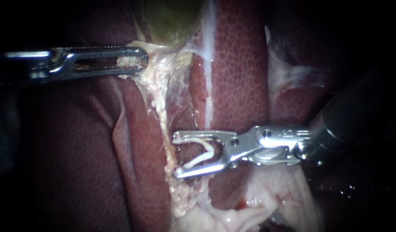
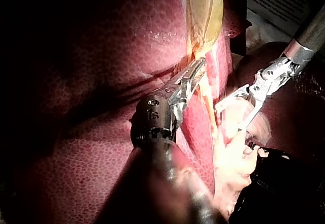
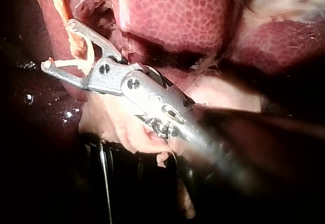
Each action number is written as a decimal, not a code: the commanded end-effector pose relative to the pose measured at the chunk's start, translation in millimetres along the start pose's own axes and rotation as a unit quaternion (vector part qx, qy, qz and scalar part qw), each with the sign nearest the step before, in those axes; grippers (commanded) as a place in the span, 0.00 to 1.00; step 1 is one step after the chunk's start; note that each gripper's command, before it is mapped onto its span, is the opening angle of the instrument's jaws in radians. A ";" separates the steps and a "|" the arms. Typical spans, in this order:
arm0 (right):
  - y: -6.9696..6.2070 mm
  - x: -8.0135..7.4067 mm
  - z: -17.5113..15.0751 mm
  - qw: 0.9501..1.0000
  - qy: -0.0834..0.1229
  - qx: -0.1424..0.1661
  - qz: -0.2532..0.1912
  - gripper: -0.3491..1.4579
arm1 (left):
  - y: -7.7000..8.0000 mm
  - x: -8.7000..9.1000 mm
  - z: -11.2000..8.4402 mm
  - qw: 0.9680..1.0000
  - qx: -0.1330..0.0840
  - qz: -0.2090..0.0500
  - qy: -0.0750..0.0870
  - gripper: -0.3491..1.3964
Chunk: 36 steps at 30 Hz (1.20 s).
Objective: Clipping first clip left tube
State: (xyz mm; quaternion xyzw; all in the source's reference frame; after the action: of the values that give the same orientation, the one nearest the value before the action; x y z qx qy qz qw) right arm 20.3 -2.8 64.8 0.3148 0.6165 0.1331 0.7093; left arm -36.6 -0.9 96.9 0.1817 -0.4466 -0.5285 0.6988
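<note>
Clip [image 1: 202, 155] sits unclosed in the wide claw of the right instrument [image 1: 176, 155], tips just beside the left tube [image 1: 167, 129], while the left instrument [image 1: 142, 60] clamps its claw on tissue [image 1: 157, 56]; straddling and squeezing apparently remain.

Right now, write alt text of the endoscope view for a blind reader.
The right instrument holds an open white clip in wide jaws, tips at a pale strand on the liver. The left instrument grips pale tissue beneath the gallbladder.
</note>
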 end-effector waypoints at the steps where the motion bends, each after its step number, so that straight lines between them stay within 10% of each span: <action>1: 0.2 -0.3 0.2 1.000 -0.002 0.000 0.002 0.52 | 0.0 0.0 0.0 1.000 0.000 0.000 0.000 0.00; 22: 1.4 -1.8 2.1 1.000 -0.006 0.003 0.010 0.52 | -0.2 0.0 0.1 1.000 -0.001 0.000 -0.001 0.00; 36: -0.9 -2.0 4.7 0.997 -0.010 0.062 0.048 0.52 | -0.1 0.0 0.1 1.000 -0.001 0.000 0.000 0.00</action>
State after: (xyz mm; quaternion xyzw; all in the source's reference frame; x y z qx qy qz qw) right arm 24.3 -6.1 65.9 0.3924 0.5993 0.1254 0.6864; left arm -36.7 -0.9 96.9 0.1806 -0.4462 -0.5293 0.6986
